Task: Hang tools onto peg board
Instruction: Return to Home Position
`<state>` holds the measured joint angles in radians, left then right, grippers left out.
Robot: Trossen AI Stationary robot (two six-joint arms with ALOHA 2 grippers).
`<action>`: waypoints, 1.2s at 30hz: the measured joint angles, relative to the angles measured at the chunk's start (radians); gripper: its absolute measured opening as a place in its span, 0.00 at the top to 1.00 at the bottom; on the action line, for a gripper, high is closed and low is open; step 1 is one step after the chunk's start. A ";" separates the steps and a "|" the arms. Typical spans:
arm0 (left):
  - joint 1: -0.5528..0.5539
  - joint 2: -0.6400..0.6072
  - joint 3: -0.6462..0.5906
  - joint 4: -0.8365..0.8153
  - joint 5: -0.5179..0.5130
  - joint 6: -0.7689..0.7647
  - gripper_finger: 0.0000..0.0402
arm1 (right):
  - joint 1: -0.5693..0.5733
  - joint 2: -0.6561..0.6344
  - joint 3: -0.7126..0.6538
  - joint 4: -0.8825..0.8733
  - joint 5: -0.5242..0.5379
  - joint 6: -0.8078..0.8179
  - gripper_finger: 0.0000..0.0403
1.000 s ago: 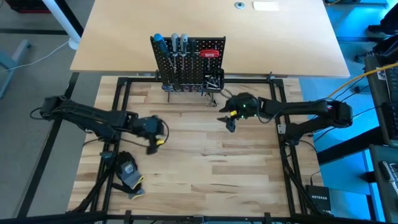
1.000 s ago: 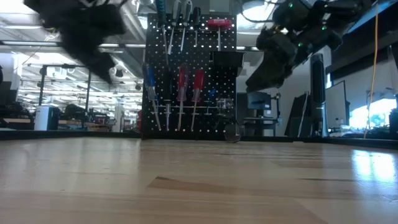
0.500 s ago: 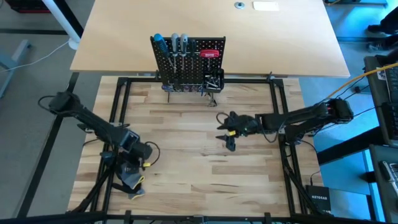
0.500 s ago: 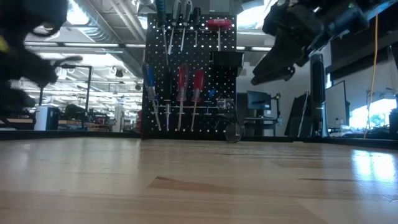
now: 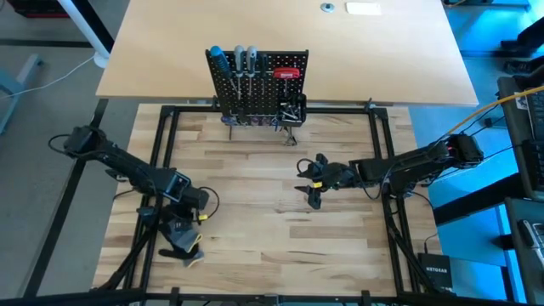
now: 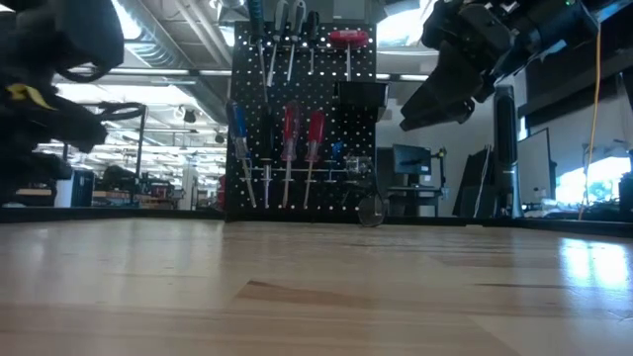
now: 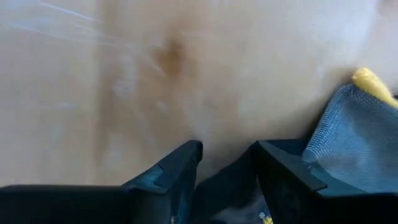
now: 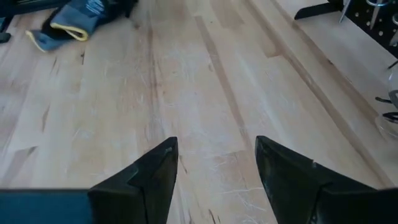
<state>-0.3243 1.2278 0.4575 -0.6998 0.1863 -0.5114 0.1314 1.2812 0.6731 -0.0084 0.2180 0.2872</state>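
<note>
The peg board [image 5: 255, 85] stands upright at the table's far edge, with screwdrivers hanging on it: blue [image 6: 237, 133] and red [image 6: 289, 138] handles show in the low view. My left gripper [image 5: 185, 229] is at the near left, pointing down, open, just over the black-and-yellow glove [image 5: 180, 245]. In the left wrist view its fingers [image 7: 227, 152] stand at the glove's black part, beside the glove's grey knit [image 7: 354, 140]. My right gripper [image 5: 306, 183] hovers open over the middle of the table, holding nothing [image 8: 214, 146].
A small black bin [image 6: 361, 94] and a red T-handle [image 6: 347, 40] hang on the board's right side. A black metal frame [image 5: 166, 136] borders the wooden table top. Bare wood lies between the two grippers and before the board.
My left gripper has gone toward the table's near left and down, tipping over until it points down over the glove. My right gripper has swung away from the peg board toward the near edge, staying at its height. Neither has opened or shut.
</note>
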 joint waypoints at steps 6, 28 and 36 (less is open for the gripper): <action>0.011 -0.014 0.074 -0.004 -0.153 -0.004 0.61 | 0.000 0.000 0.000 0.007 -0.022 0.005 0.47; 0.320 -0.276 0.077 0.471 -0.156 0.452 0.77 | -0.100 -0.112 0.001 0.112 -0.219 -0.189 0.67; 0.423 -0.495 -0.040 0.743 -0.139 0.569 0.90 | -0.209 -0.217 -0.014 0.121 -0.366 -0.319 0.88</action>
<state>0.0986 0.7323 0.4179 0.0436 0.0469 0.0577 -0.0781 1.0639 0.6593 0.1127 -0.1481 -0.0316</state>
